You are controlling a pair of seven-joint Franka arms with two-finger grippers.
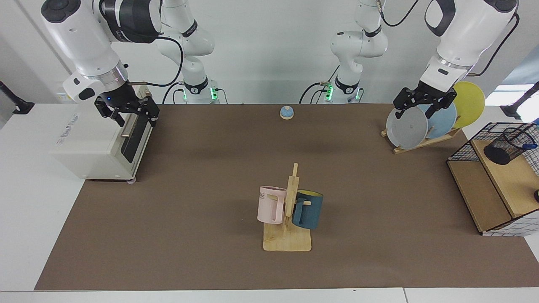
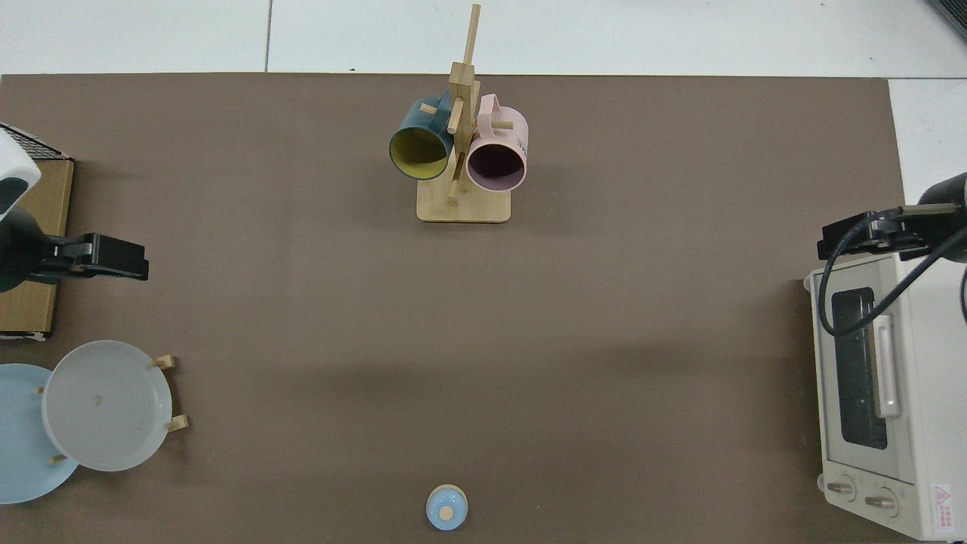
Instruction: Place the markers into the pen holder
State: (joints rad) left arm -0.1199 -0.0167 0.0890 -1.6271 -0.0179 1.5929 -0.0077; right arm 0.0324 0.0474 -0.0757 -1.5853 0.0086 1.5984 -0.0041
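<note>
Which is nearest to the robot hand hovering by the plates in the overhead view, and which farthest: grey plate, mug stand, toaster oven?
From the left gripper, at that view's left edge:
1. Grey plate, just below it in the picture.
2. Mug stand, top middle.
3. Toaster oven, far across, where the right gripper waits.

White arms [image 1: 80,38], black joint bands, black cables, black tools.
</note>
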